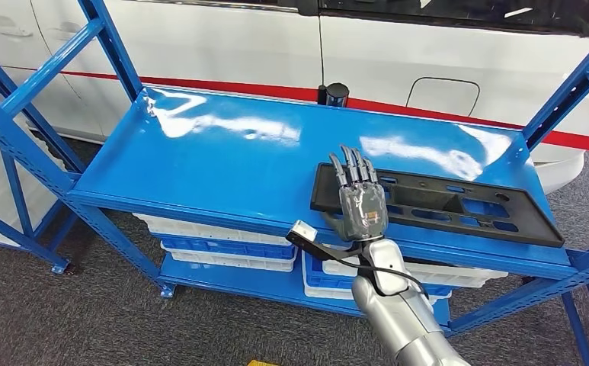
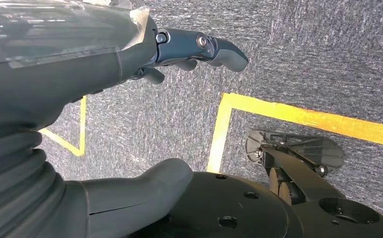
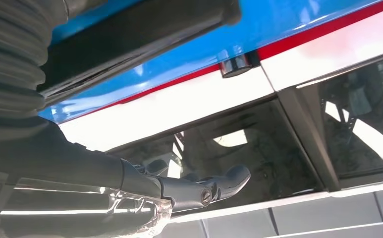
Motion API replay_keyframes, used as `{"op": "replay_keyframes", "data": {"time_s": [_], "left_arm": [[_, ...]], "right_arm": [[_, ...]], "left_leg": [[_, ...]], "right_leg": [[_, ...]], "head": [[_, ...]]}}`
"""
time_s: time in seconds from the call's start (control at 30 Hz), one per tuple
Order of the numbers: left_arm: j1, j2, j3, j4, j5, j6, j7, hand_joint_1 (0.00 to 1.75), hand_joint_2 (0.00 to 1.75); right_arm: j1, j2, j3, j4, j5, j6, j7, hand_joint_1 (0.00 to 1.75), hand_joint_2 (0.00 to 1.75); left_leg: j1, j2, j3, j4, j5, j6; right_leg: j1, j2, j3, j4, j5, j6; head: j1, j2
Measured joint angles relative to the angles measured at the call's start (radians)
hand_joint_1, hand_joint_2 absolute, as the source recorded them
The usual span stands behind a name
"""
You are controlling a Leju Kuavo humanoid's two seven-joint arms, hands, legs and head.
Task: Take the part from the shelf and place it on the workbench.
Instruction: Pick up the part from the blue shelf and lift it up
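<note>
A white vehicle (image 1: 222,46) stands behind a red barrier belt and a blue metal shelf (image 1: 222,164) on grey carpet. In the head view, a flat black part (image 1: 459,204) with cut-outs lies on the right of the shelf's top deck, near the front edge. The right hand (image 1: 360,198) rests over the part's left end, fingers extended and apart, holding nothing. White bins (image 1: 215,236) sit on the lower level. In the left wrist view, the left hand (image 2: 130,64) hangs above carpet with yellow floor lines (image 2: 298,116), fingers loosely extended and empty. In the right wrist view, the right hand's fingers (image 3: 214,186) reach out beside the part's dark edge (image 3: 130,34), with the vehicle's window beyond.
</note>
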Motion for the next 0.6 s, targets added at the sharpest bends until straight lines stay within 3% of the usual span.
{"op": "replay_keyframes", "data": {"time_s": [0.07, 0.2, 0.6], "left_arm": [[0.0, 0.0, 0.0, 0.0, 0.0, -0.002, 0.0, 0.0, 1.75], [0.0, 0.001, 0.0, 0.0, 0.0, -0.008, 0.0, 0.0, 1.75], [0.0, 0.006, 0.0, 0.0, -0.002, -0.011, 0.0, 0.0, 1.75]], "right_arm": [[-0.001, -0.003, -0.018, 0.001, 0.002, 0.0, 0.0, 0.0, 1.75], [-0.001, -0.01, -0.046, 0.001, 0.002, 0.0, -0.003, 1.75, 1.75], [0.025, -0.023, -0.047, 0.029, -0.025, 0.007, -0.046, 1.75, 1.75]], "left_leg": [[0.0, 0.0, 0.0, 0.0, 0.0, 0.0], [0.0, 0.0, 0.0, 0.0, 0.0, 0.0], [0.0, 0.0, 0.0, 0.0, 0.0, 0.0]], "right_leg": [[0.0, 0.0, 0.0, 0.0, 0.0, 0.0], [0.0, 0.0, 0.001, 0.0, 0.0, 0.0], [0.0, 0.0, 0.001, 0.0, 0.0, 0.0]], "head": [[0.0, 0.0], [0.0, 0.0], [0.0, 0.0]]}}
